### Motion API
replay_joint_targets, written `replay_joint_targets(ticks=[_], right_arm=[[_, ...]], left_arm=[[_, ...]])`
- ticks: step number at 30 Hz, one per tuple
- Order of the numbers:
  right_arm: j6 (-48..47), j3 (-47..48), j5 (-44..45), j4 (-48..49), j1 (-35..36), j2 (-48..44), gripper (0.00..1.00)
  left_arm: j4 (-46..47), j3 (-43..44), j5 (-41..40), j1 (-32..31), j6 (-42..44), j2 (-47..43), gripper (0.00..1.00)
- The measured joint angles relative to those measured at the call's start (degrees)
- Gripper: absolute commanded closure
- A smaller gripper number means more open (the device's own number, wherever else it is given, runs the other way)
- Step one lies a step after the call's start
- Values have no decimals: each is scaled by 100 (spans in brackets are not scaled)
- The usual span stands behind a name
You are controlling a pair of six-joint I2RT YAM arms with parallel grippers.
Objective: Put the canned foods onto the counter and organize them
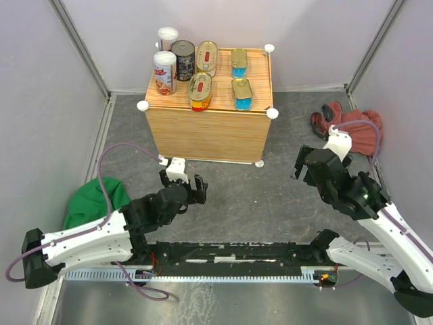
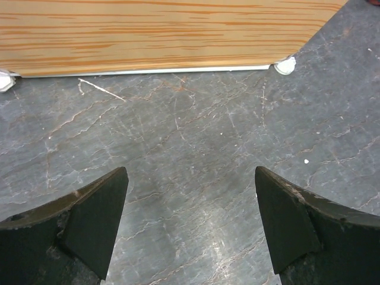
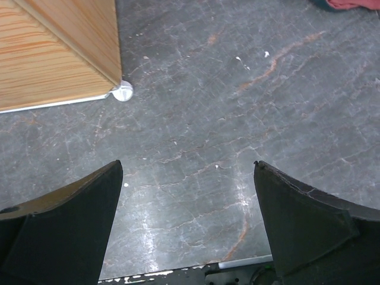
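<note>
All 7 canned foods (image 1: 207, 57) already up on the counter (image 1: 206, 132), none on the grey tabletop (image 1: 257, 196). Back-left: 2 tall white-lidded cylinders (image 1: 164, 72), upright, axes vertical, a dark round tin (image 1: 183, 59) just beside. Middle: 2 oval gold-red tins (image 1: 200, 91), flat, long axes front to back. Right: 2 rectangular gold-blue tins (image 1: 242, 93), flat, likewise lengthwise front to back.

Left gripper (image 1: 183, 183) spread wide and empty, low over the tabletop just before the counter's front face, pointing at it; cans up and beyond. Right gripper (image 1: 312, 162) spread wide too, empty, off the counter's front-right corner; cans up and to its left.

Nearer the cylinders and ovals: left arm. Nearer the rectangular tins: right arm. Judged close to finished; at most a tidy of the rows, taken from above across each tin's short side.
</note>
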Motion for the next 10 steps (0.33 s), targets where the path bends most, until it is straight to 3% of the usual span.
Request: replay_joint_targets(ticks=[10], right_arm=[[350, -260, 306, -249, -9, -269, 1]], left_arm=[[46, -142, 90, 22, 22, -470, 7]])
